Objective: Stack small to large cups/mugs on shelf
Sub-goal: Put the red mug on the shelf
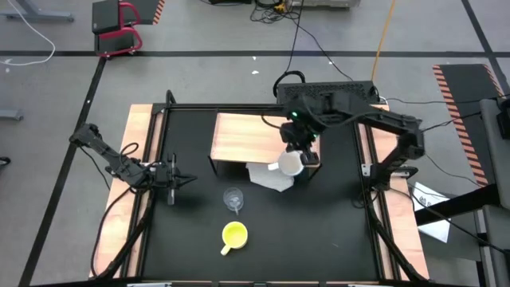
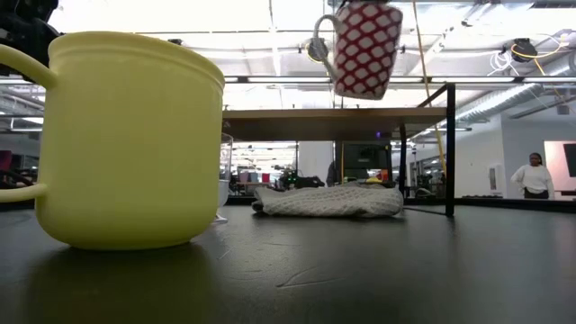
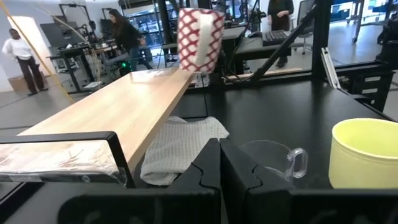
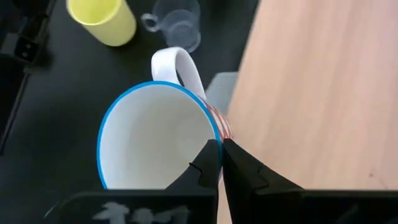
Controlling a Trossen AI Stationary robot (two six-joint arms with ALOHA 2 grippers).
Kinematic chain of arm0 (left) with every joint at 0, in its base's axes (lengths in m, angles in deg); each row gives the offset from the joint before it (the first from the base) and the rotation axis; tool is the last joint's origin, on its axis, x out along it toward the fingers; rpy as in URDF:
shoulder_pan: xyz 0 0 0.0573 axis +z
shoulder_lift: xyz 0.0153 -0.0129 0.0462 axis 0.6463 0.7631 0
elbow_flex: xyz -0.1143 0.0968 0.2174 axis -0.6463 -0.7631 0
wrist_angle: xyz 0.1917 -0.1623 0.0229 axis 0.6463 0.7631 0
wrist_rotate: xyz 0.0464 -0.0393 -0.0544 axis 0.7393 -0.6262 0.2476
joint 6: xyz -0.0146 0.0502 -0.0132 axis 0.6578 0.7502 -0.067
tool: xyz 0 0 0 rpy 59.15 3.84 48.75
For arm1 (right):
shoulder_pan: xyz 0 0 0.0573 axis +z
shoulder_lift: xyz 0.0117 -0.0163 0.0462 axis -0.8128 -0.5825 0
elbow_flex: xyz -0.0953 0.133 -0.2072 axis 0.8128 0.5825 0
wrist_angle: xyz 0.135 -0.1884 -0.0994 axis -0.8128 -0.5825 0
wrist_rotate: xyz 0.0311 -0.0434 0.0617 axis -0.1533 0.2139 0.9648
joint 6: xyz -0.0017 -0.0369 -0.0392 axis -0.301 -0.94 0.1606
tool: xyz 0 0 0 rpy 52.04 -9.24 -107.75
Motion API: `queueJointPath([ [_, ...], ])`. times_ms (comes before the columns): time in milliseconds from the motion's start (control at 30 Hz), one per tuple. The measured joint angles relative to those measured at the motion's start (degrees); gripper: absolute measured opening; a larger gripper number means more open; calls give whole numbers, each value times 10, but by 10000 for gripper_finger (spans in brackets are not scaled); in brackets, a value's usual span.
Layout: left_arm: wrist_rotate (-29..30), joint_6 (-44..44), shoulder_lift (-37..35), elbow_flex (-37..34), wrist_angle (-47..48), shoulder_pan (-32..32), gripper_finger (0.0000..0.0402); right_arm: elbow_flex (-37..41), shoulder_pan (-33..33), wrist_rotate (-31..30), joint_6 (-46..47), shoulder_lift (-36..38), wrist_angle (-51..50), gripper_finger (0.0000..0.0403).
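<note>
A white mug (image 2: 364, 49) with a red lattice pattern, a blue rim and a white handle hangs in the air above the shelf's near right corner. My right gripper (image 4: 219, 148) is shut on it. The shelf (image 1: 247, 135) is a light-wood board on a black frame. A clear glass cup (image 1: 233, 198) and a yellow mug (image 1: 234, 234) stand on the black table nearer the front. My left gripper (image 1: 187, 178) is shut, touches nothing, and waits level at the table's left side. My right gripper pinches the white mug's rim (image 4: 216, 127) about a quarter turn round from the handle (image 4: 180, 65), one finger inside the mug and one outside. The fingers slant down from above. The mug hangs below them, lifted clear, mouth up and slightly tilted.
A white cloth (image 1: 269, 177) lies crumpled on the table under the shelf's near right corner, below the lifted mug. A person (image 2: 535, 175) stands far off in the room behind. Cables run beyond the table's far edge.
</note>
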Motion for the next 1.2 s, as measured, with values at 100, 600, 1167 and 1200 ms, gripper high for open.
queueJointPath([
  [100,0,0,0,0,5,0,0,-66,-20,0,-14,-43,-49,0],
  [600,0,-13,0,0,27,0,0,-198,-96,40,-49,-95,-115,0],
  [1167,0,-11,0,0,27,0,0,-197,-138,48,-57,-94,-114,0],
  [1200,0,-10,0,0,27,0,0,-197,-138,52,-57,-96,-114,0],
])
